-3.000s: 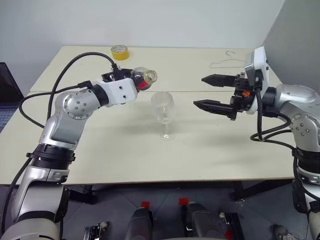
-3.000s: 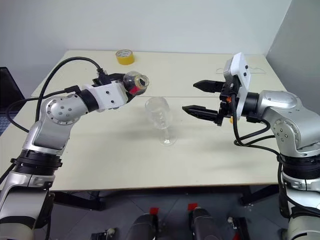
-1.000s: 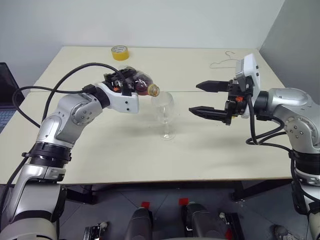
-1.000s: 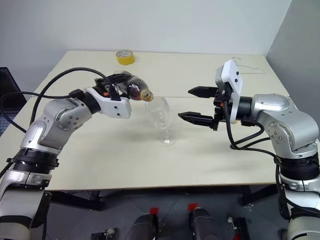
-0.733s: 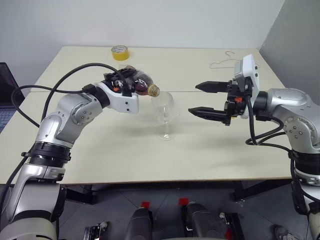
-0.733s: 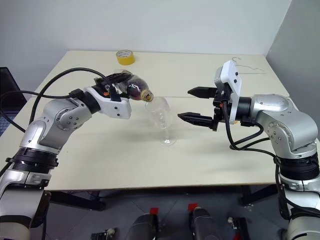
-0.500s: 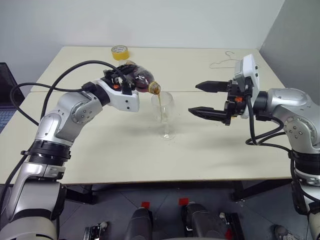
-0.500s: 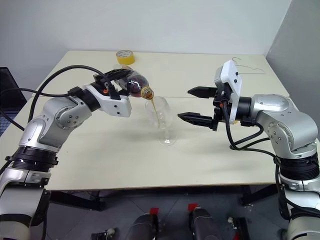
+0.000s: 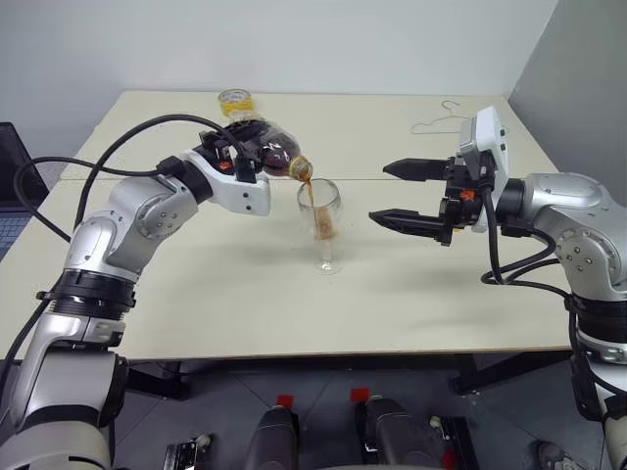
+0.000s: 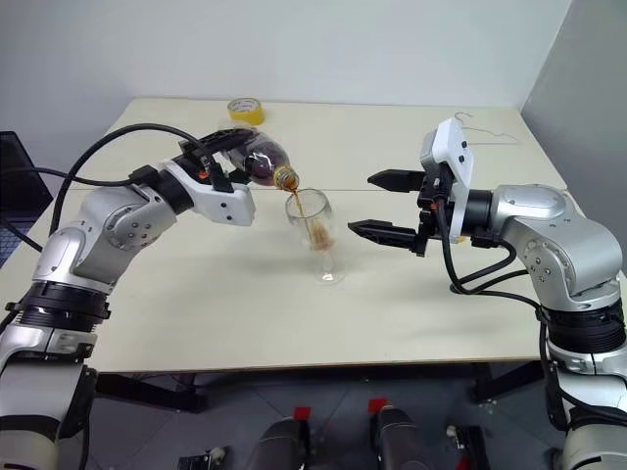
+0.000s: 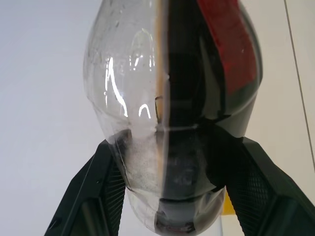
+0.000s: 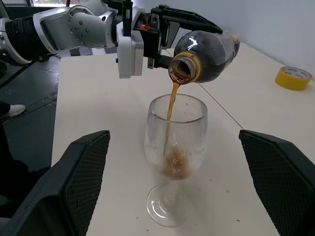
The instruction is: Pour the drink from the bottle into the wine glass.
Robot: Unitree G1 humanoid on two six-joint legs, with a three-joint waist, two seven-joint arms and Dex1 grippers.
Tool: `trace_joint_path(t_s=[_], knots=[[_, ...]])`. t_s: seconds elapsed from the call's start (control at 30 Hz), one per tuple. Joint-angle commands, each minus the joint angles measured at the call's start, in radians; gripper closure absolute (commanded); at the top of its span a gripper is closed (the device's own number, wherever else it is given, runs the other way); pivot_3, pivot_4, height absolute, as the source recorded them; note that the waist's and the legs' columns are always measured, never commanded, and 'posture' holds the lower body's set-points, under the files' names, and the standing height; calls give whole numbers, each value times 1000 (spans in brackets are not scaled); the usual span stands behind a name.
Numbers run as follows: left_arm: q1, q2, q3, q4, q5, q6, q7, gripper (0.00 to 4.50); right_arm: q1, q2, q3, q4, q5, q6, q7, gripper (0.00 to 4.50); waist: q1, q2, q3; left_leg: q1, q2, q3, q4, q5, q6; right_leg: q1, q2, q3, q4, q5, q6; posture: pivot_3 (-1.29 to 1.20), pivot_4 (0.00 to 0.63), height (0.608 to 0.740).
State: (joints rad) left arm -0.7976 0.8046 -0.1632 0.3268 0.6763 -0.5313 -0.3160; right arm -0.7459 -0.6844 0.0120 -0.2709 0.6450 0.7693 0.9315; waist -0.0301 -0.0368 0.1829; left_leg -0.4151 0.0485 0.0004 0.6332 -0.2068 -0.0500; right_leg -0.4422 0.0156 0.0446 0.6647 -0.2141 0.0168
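Note:
My left gripper (image 9: 247, 149) is shut on the bottle (image 9: 271, 157), held on its side with the uncapped mouth tipped over the rim of the wine glass (image 9: 321, 211). A thin stream of the dark brown drink (image 12: 171, 103) runs from the mouth into the bowl, where a foamy brown pool gathers. In the left wrist view, black fingers (image 11: 93, 196) clamp the bottle (image 11: 177, 113), half filled with dark liquid. The glass stands upright at the table's middle. To its right my right gripper (image 9: 379, 192) hangs open and level, pointing at the glass, apart from it.
At the table's far edge behind the bottle lies a yellow tape roll (image 10: 245, 108). A thin wire hanger (image 9: 441, 119) rests at the far right corner. A dark laptop (image 9: 15, 186) sits off the table's left side. A seam crosses the table (image 9: 196, 294) behind the glass.
The left gripper has tipped the bottle's mouth further down over the glass. The drink started to flow and now pools in the bowl. The right gripper has stayed still over the last second.

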Motion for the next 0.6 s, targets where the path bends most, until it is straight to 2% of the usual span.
trace_joint_path(t_s=[0.03, 0.6], knots=[[-39, 22, 12, -13, -1, -6, 29, 1681, -3, -1, -19, -25, -4, -24, -6, 0, 0, 0, 0, 0, 0, 0, 0, 0, 0, 0, 0, 0, 0, 0, 0, 0, 150, 740], [-45, 13, 10, 0, -2, -7, 29, 1681, -4, 6, -15, -29, -9, -23, -5, 0, 0, 0, 0, 0, 0, 0, 1, 0, 0, 0, 0, 0, 1, 0, 0, 0, 150, 740]])
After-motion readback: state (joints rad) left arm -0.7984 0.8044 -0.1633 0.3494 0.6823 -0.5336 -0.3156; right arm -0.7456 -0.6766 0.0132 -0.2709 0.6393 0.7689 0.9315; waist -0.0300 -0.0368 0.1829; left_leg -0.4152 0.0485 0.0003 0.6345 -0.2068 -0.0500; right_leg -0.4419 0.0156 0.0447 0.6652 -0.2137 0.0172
